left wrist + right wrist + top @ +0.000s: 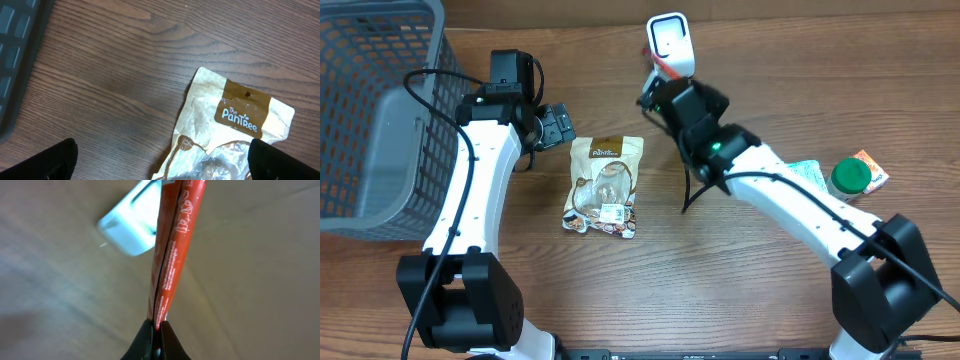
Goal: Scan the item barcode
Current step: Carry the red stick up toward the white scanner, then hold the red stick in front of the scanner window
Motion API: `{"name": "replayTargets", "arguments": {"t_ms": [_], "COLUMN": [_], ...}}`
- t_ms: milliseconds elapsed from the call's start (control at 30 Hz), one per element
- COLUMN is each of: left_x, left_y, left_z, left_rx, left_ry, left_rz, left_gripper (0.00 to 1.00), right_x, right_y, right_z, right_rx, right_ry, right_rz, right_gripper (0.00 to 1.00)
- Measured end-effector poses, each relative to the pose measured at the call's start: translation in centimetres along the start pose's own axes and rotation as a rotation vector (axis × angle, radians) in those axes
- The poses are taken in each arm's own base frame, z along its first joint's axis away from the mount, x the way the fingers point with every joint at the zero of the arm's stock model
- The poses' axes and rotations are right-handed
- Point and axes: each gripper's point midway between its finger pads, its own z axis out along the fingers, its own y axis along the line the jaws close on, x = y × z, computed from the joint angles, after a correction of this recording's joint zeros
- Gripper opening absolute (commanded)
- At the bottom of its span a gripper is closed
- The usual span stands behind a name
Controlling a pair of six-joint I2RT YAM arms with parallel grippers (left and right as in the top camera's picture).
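Two claws differ: the right claw [156, 332] is pinched shut on a thin red flat packet [172, 255], held edge-on just beside the white boxy barcode scanner [670, 40]. The left claw [552, 125] spreads wide over the wooden surface [720, 280], near a tan paper snack pouch [605, 185].

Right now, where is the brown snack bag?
In the overhead view the snack bag lies flat mid-table, just beside the open left hand, with the grey basket farther to its left.
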Motion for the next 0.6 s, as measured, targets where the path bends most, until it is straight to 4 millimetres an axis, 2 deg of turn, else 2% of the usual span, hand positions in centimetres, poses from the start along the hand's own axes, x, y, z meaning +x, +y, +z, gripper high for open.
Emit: {"name": "replayTargets", "arguments": {"t_ms": [167,367,467,600], "left_x": [0.0,0.0,0.0,0.0], "left_y": [0.0,0.0,0.0,0.0], "left_z": [0.0,0.0,0.0,0.0], "left_rx": [0.0,0.0,0.0,0.0], "left_ry": [0.0,-0.001,0.0,0.0], "left_rz": [0.0,0.0,0.0,0.0], "left_gripper": [1.0,1.0,0.99,1.0], "right_x": [-1.3,-2.1,-2.2,-1.5], "right_y": [-4.8,-8.0,-8.3,-6.8], "right_z": [0.5,2.2,3.9,6.9], "right_rx": [0.1,0.207,0.241,0.234], "right_ry": [-0.059,-0.123,-0.145,-0.136], "right_rz": [0.078,0.113,0.116,0.062], "right_gripper": [0.03,0.03,0.04,0.04]}}
